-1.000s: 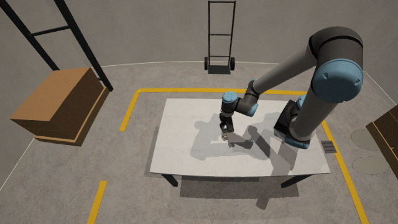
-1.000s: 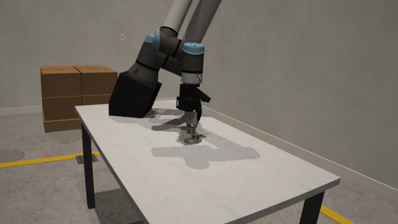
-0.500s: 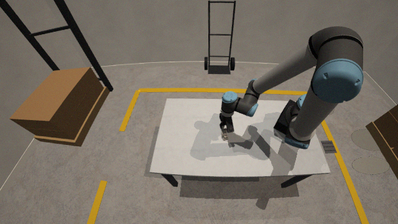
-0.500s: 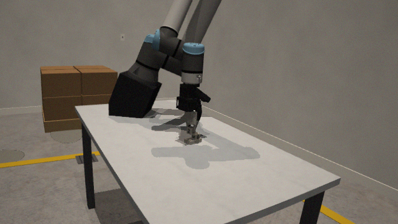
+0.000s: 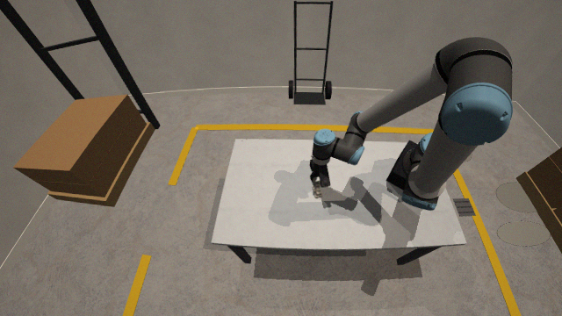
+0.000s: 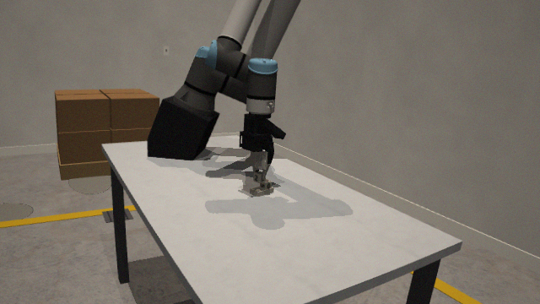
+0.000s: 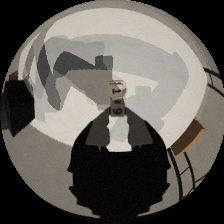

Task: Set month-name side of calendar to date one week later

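- Dark fingers of the end effector (image 7: 118, 111) fill the near part of the wrist view, nearly closed and clamped on a cube (image 7: 118, 108).
- That cube shows a face with what reads as a 9 or 6; which one, I cannot tell.
- Just beyond it sits a second cube (image 7: 116, 90), its top face reading 1.
- Both cubes are at the tray (image 6: 258, 191), near the middle of the worktop (image 6: 295, 253). Whether the held cube rests in the tray or hangs just above it, I cannot tell.
- From the exterior view the end effector points straight down onto the tray; the month side is too small to read.
- My judgement: the step in hand is turning or reseating the held cube so the right digit faces the month side.
- To do it well, lift it free of the tray wall before rotating, keep the grip square so the cube does not twist, then lower it flat beside the other cube without nudging it.
- Farther off stand cartons (image 6: 105, 127) and a hand truck (image 5: 312, 53).
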